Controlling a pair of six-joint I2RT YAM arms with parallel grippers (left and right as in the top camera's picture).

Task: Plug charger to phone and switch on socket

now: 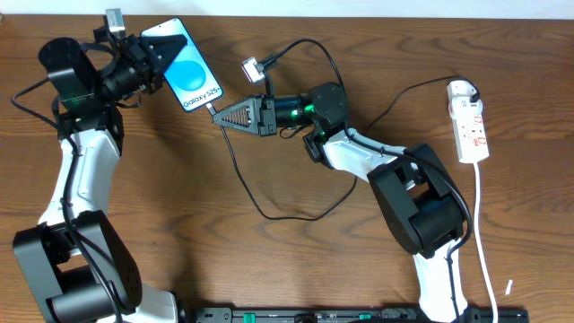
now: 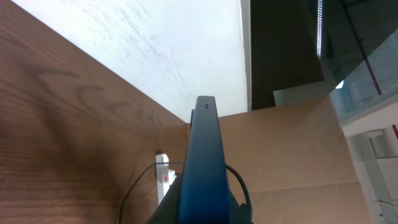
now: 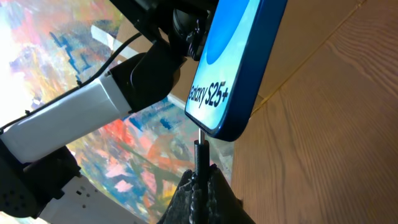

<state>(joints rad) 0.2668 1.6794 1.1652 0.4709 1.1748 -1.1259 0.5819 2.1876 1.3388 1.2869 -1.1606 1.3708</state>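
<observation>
I see the phone (image 1: 186, 79) clamped between my left gripper's (image 1: 154, 52) jaws, its lower edge just ahead of my right gripper (image 1: 218, 114). The charger (image 3: 200, 152) tip, pinched between the right jaws, seems to touch that edge. The socket (image 1: 470, 121) lies on the table (image 1: 296, 269), well behind the right jaws.

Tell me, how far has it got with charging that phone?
Already done: the left fingers grip the phone, tilted up. In hand: the right fingers press the charger tip against the phone's bottom edge; whether it is fully seated is unclear. Left: the socket lies apart on the right, with no arm near it.
</observation>
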